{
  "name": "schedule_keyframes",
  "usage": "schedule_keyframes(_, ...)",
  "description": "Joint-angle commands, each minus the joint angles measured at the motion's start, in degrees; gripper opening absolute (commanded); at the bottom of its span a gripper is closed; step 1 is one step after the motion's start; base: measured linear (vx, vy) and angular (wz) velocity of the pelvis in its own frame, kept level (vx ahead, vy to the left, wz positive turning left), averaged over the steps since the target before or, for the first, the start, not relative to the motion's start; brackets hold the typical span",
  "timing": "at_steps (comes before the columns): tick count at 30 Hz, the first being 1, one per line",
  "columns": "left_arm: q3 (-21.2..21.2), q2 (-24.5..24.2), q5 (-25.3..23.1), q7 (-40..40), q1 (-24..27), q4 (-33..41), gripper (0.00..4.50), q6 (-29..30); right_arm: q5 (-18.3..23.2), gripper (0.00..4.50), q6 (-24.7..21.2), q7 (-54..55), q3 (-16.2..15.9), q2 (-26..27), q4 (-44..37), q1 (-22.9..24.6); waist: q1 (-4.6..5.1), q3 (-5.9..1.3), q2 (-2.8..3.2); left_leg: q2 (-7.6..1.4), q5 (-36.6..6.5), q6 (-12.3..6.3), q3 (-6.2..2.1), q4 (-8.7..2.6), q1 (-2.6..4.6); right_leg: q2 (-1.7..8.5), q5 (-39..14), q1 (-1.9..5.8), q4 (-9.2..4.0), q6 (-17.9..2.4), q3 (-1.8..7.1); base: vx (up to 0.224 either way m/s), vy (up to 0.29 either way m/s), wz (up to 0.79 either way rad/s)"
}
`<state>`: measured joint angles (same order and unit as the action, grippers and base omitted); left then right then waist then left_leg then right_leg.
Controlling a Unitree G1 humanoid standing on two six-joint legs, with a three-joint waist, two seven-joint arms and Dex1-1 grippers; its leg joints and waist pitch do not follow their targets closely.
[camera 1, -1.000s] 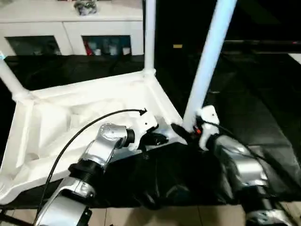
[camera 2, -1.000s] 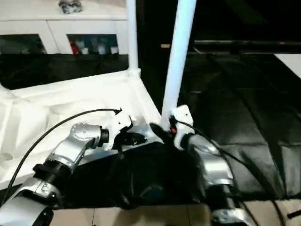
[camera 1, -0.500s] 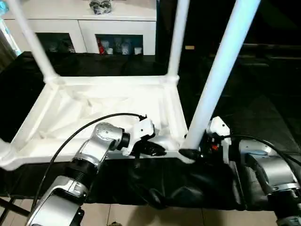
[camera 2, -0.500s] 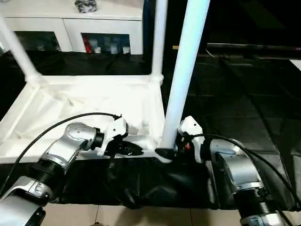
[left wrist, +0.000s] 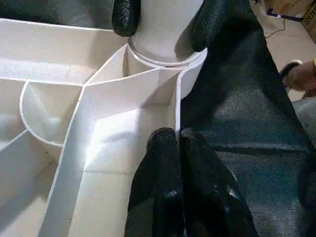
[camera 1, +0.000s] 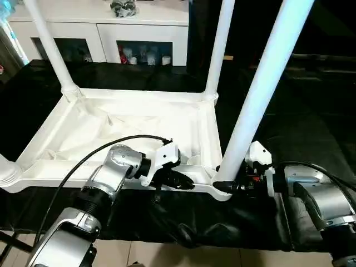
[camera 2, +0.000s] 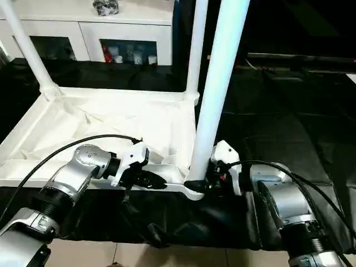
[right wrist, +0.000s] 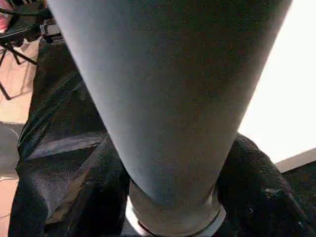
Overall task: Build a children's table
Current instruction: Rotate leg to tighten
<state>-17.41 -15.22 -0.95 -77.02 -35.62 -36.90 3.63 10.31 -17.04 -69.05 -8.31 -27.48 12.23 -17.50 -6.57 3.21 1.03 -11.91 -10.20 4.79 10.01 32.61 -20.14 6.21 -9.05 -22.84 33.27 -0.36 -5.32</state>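
From the left eye view, you see the children's table (camera 1: 133,133) lying upside down on the black-draped surface (camera 1: 311,128), its ribbed underside up, with legs rising from its corner sockets. Your left arm reaches forward from the lower left, elbow bent, forearm angled up and inward, and its wrist turns the left end effector (camera 1: 181,179) level toward the right. That end effector sits at the table's near rim, just short of the near right corner. Your right arm comes in from the lower right with the forearm lying low and the wrist bent inward, so the right end effector (camera 1: 232,183) points left at the foot of the near leg (camera 1: 261,94), which stands directly in front of it.

In the right eye view, the white cabinet (camera 2: 100,33) stands far beyond both end effectors.

In the left wrist view, the left end effector's 2 fingers (left wrist: 165,197) are closed on either side of the table's thin rim wall, pinching it between them. Ahead of them, the right end effector's 2 black fingers bracket the leg's base at its socket.

In the right wrist view, the right end effector's fingers (right wrist: 256,192) sit on either side of the leg just above its collar, held at about the leg's width; you cannot tell whether they clamp it.
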Motion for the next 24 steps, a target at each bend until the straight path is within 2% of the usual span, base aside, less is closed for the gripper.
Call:
schedule_keyframes(1, 1.4, 2.29, 0.9, 5.14, -2.19, 0.19, 0.0, -0.19, 0.71, 2.11, -2.82, -2.59, -6.93, 2.78, -1.25, 3.24, 0.0, -3.76, -0.52, -1.18, -12.56, -3.6, 0.19, -3.53, 0.01, 2.22, -15.59, 3.1, -3.61, -12.09, 2.34, 0.0, 0.0, 0.0)
schedule_keyframes(2, 1.64, 2.65, 0.9, 5.98, -2.4, 0.11, 0.0, -0.03, 0.63, 2.1, -2.94, -1.43, -6.67, 3.33, -1.39, 3.53, 0.0, -3.81, -0.09, -1.17, -13.14, -3.31, 0.18, -3.54, 0.09, 2.17, -15.85, 3.06, -3.82, -11.92, 2.34, 0.0, 0.0, 0.0)
schedule_keyframes(4, 2.12, 3.62, 0.6, 8.61, -2.97, -0.12, 0.0, 0.16, 0.29, 2.07, -3.03, 2.19, -5.72, 5.16, -1.09, 3.94, 0.04, -3.74, -0.12, -1.11, -13.94, -2.95, 0.14, -3.66, 0.11, 2.14, -16.66, 2.99, -3.88, -11.59, 2.32, 0.0, 0.0, 0.0)
schedule_keyframes(5, 2.67, 5.01, 0.14, 12.14, -3.52, -0.15, 0.0, 0.58, -0.16, 2.07, -3.3, 8.05, -3.9, 8.4, 0.44, 3.87, 0.21, -3.6, -0.27, -1.07, -15.34, -2.6, 0.08, -3.85, 0.06, 2.17, -19.48, 2.96, -4.17, -10.74, 2.23, 0.0, 0.0, 0.0)
schedule_keyframes(6, 2.88, 5.58, 0.0, 13.48, -3.65, -0.04, 0.0, 0.82, -0.29, 2.06, -3.57, 10.53, -3.1, 9.81, 1.15, 3.78, 0.48, -3.36, -0.17, -0.94, -17.77, -1.58, -0.06, -3.98, 0.35, 2.23, -24.34, 2.65, -4.69, -9.47, 2.03, 0.0, 0.0, 0.0)
schedule_keyframes(7, 3.29, 6.87, -0.21, 16.13, -3.74, 0.22, 0.0, 1.49, -0.91, 2.05, -3.35, 15.06, -1.98, 12.49, 2.59, 3.6, 0.69, -3.4, -0.38, -0.78, -18.78, -0.86, -0.2, -4.05, 0.51, 2.41, -28.27, 2.62, -5.16, -7.92, 1.91, 0.0, 0.0, 0.0)
schedule_keyframes(8, 3.33, 6.99, -0.23, 16.36, -3.75, 0.24, 0.0, 1.55, -0.97, 2.05, -3.32, 15.45, -1.89, 12.72, 2.72, 3.58, 0.86, -3.39, -0.26, -0.76, -19.15, -0.59, -0.25, -4.04, 0.62, 2.45, -29.49, 2.44, -5.32, -7.46, 1.86, 0.0, 0.0, 0.0)
schedule_keyframes(9, 3.78, 8.85, -0.41, 19.63, -3.64, 0.71, 0.0, 2.37, -1.86, 2.04, -3.53, 21.3, -0.81, 16.15, 4.6, 3.25, 1.27, -3.3, -0.46, -0.66, -19.75, -0.37, -0.41, -4.12, 0.51, 2.35, -31.36, 2.47, -5.68, -6.2, 1.66, 0.0, 0.0, 0.0)
schedule_keyframes(10, 3.78, 8.85, -0.41, 19.63, -3.64, 0.71, 0.0, 2.37, -1.86, 2.04, -3.53, 21.3, -0.81, 16.15, 4.6, 3.25, 1.46, -3.24, -0.31, -0.63, -20.16, -0.21, -0.49, -4.15, 0.54, 2.35, -32.08, 2.34, -5.73, -5.86, 1.56, 0.0, 0.0, 0.0)
schedule_keyframes(11, 3.94, 11.03, -0.41, 22.22, -3.25, 1.08, 0.0, 3.13, -2.72, 2.02, -3.78, 26.65, -0.43, 19.62, 6.51, 2.51, 1.97, -3.16, -0.27, -0.5, -21.06, -0.1, -0.64, -4.16, 0.45, 2.3, -33.75, 2.36, -6.13, -4.83, 1.3, 0.0, 0.0, 0.0)
schedule_keyframes(12, 3.89, 12.03, -0.53, 23.39, -2.98, 1.14, 0.0, 3.15, -3.35, 2.01, -4.22, 30.2, -0.06, 21.61, 8.14, 1.52, 2.46, -3.08, -0.66, -0.4, -21.47, 0.08, -0.75, -4.19, 0.23, 2.32, -35.2, 2.28, -6.29, -3.93, 1.1, 0.0, 0.0, 0.0)
schedule_keyframes(13, 3.85, 12.38, -0.59, 23.79, -2.88, 1.13, 0.0, 3.12, -3.61, 2.0, -4.38, 31.57, 0.09, 22.35, 8.79, 1.1, 2.64, -3.11, -0.42, -0.31, -21.97, 0.34, -0.9, -4.14, 0.3, 2.38, -35.98, 2.2, -6.35, -3.69, 0.93, 0.0, 0.0, 0.0)
schedule_keyframes(14, 3.89, 12.77, -0.64, 24.38, -2.82, 1.02, 0.0, 3.16, -4.0, 2.0, -4.4, 33.22, 0.34, 23.17, 9.7, 0.44, 3.26, -3.04, -0.41, -0.15, -23.1, 0.24, -1.0, -4.1, 0.3, 2.24, -37.15, 2.21, -6.86, -2.76, 0.61, 0.0, 0.0, 0.0)
schedule_keyframes(16, 3.9, 12.99, -0.66, 24.75, -2.77, 0.93, 0.0, 3.21, -4.41, 1.98, -4.18, 34.37, 0.52, 23.81, 10.37, -0.08, 3.57, -3.22, -0.5, -0.12, -23.42, -0.38, -1.01, -4.03, 0.5, 2.3, -36.4, 2.08, -7.08, -2.64, 0.55, 0.0, 0.0, 0.0)
schedule_keyframes(17, 3.55, 13.28, -1.03, 25.15, -2.6, 0.55, 0.0, 2.56, -4.45, 1.98, -3.85, 35.93, 1.62, 25.34, 12.03, -1.95, 3.73, -3.24, -0.62, -0.25, -23.07, -0.77, -1.05, -4.17, 0.24, 2.24, -34.95, 2.19, -6.93, -2.9, 0.63, 0.0, 0.0, 0.0)
schedule_keyframes(18, 3.44, 13.24, -1.2, 25.2, -2.45, 0.5, 0.0, 2.25, -4.19, 1.98, -3.76, 35.97, 2.15, 25.94, 12.43, -2.57, 3.92, -3.19, -0.41, -0.22, -23.51, -0.95, -1.03, -4.26, 0.23, 2.15, -34.48, 2.12, -6.91, -3.15, 0.55, 0.0, 0.0, 0.0)
schedule_keyframes(19, 3.29, 13.01, -1.38, 24.98, -2.32, 0.39, 0.0, 1.74, -3.73, 2.52, -3.84, 35.76, 2.69, 26.2, 12.36, -2.87, 4.07, -3.17, -0.42, -0.24, -23.8, -1.03, -1.04, -4.32, 0.19, 2.15, -34.39, 2.18, -6.98, -3.19, 0.51, 0.0, 0.0, 0.0)
schedule_keyframes(21, 3.11, 12.42, -1.94, 24.74, -2.12, 0.1, 0.0, 1.05, -3.13, 2.52, -3.97, 35.59, 3.8, 26.12, 11.72, -2.85, 4.28, -3.16, -0.09, -0.31, -24.88, -1.19, -1.02, -4.38, 0.49, 2.1, -33.65, 1.99, -7.16, -3.44, 0.58, 0.0, 0.0, 0.0)
schedule_keyframes(23, 2.85, 11.56, -2.43, 24.1, -1.95, -0.24, 0.0, 0.23, -2.86, 2.93, -4.32, 35.06, 4.62, 25.02, 10.54, -2.07, 4.39, -3.06, -0.1, -0.35, -25.09, -1.29, -1.09, -4.52, 0.33, 2.08, -33.01, 2.06, -7.06, -3.87, 0.66, 0.0, 0.0, 0.0)
schedule_keyframes(24, 2.79, 11.24, -2.46, 23.85, -1.92, -0.28, 0.0, 0.11, -2.95, 2.93, -4.4, 34.62, 4.37, 24.25, 9.92, -1.58, 4.3, -3.09, 0.0, -0.41, -24.82, -1.36, -0.99, -4.55, 0.47, 2.1, -32.09, 1.93, -6.95, -4.24, 0.9, 0.0, 0.0, 0.0)
